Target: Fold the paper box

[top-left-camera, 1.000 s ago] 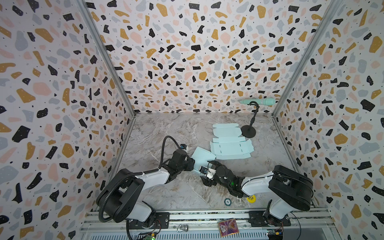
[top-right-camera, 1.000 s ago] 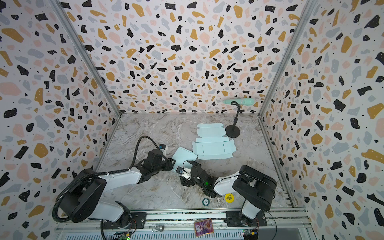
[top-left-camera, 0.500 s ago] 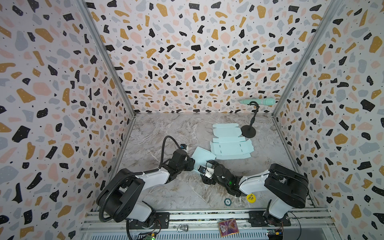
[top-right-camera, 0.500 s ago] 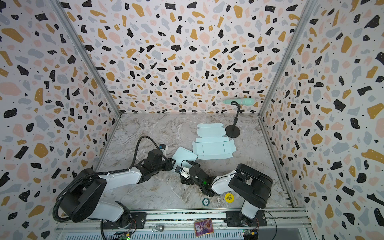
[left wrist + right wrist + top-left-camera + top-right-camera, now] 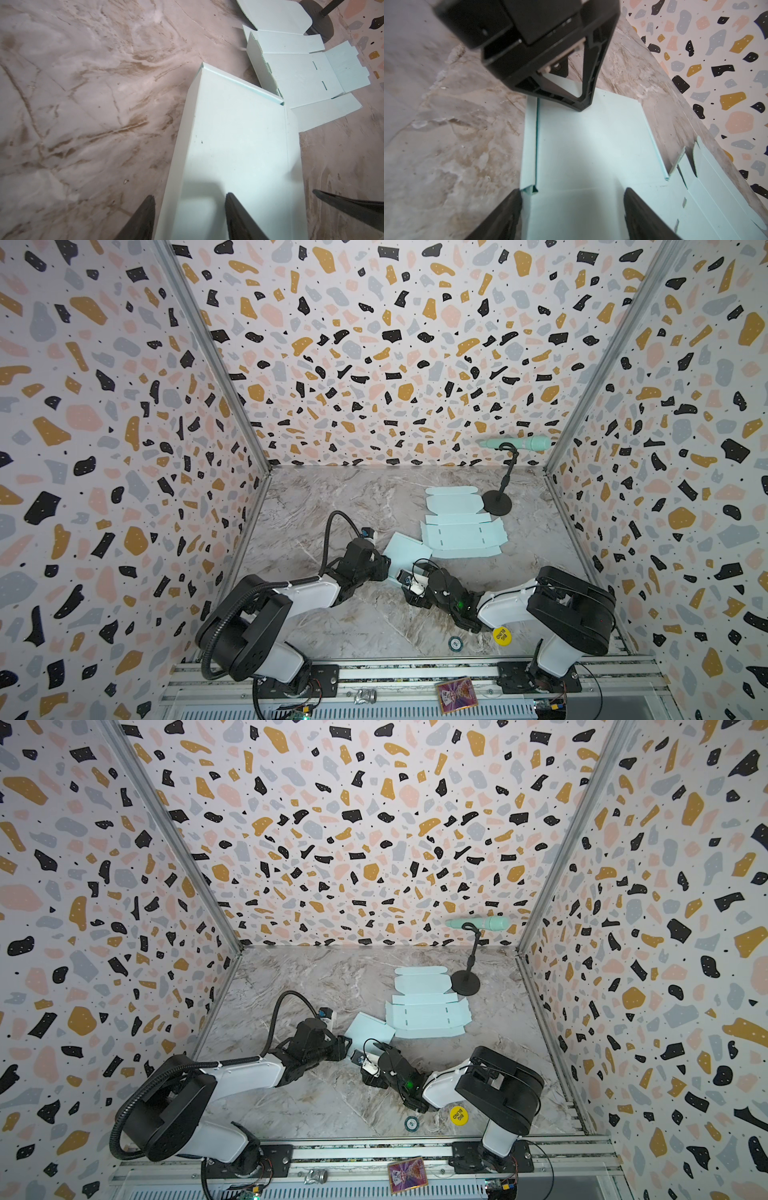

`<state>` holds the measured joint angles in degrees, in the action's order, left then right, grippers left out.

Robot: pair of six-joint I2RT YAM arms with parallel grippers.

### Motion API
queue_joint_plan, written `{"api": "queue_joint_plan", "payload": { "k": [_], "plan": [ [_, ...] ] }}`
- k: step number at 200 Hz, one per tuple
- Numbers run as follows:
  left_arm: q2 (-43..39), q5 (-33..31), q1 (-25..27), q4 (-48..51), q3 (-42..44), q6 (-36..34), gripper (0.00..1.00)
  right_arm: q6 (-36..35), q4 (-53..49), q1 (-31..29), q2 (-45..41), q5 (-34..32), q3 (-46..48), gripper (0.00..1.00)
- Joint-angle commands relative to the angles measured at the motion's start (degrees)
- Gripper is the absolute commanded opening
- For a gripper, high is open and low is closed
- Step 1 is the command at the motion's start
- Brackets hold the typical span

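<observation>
Middle of desk [image 5: 332,497], paper box [image 5: 405,549] lies half-folded, side edges turned up, flat blank [image 5: 461,535] just beside at 2 o'clock. Left hand [image 5: 189,196] at 8 o'clock, half-wide, straddles one edge, probably pinning it. Right hand [image 5: 573,191] at 6 o'clock, wide, brackets near end, likely lining up next fold

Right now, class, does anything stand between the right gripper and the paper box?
Nothing visible does. The right gripper straddles the paper box with open fingers; the left gripper sits at its far end, not between.
</observation>
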<state>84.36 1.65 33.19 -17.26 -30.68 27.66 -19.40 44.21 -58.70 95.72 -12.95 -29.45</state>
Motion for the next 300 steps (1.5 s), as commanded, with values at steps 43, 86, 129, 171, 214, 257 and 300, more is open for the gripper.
{"api": "queue_joint_plan", "payload": {
  "k": [43,86,129,171,214,257,300],
  "plan": [
    [2.0,0.0,0.2,3.4,1.1,-1.4,0.56,0.6,0.9,0.4,-2.5,-0.1,0.7,0.74],
    [2.3,0.0,0.2,3.2,1.2,-1.5,0.56,-0.1,0.7,0.2,-2.2,-0.4,0.7,0.72],
    [2.7,-0.1,0.2,3.3,1.1,-1.6,0.56,-0.2,0.5,0.1,-2.2,-0.6,0.8,0.70],
    [2.9,-0.2,0.2,3.3,1.3,-1.7,0.55,0.9,0.3,-0.1,-2.6,-0.7,1.4,0.71],
    [2.9,-0.2,0.2,3.3,1.1,-2.0,0.55,1.2,0.5,0.0,-2.3,-1.2,0.9,0.72],
    [2.6,0.0,0.2,3.3,0.9,-2.3,0.55,1.5,-1.0,-0.1,0.4,-4.1,-2.2,0.70],
    [2.6,0.3,0.2,3.3,0.9,-2.7,0.56,3.1,-1.6,0.0,1.8,-6.0,-3.7,0.69]
  ]
}}
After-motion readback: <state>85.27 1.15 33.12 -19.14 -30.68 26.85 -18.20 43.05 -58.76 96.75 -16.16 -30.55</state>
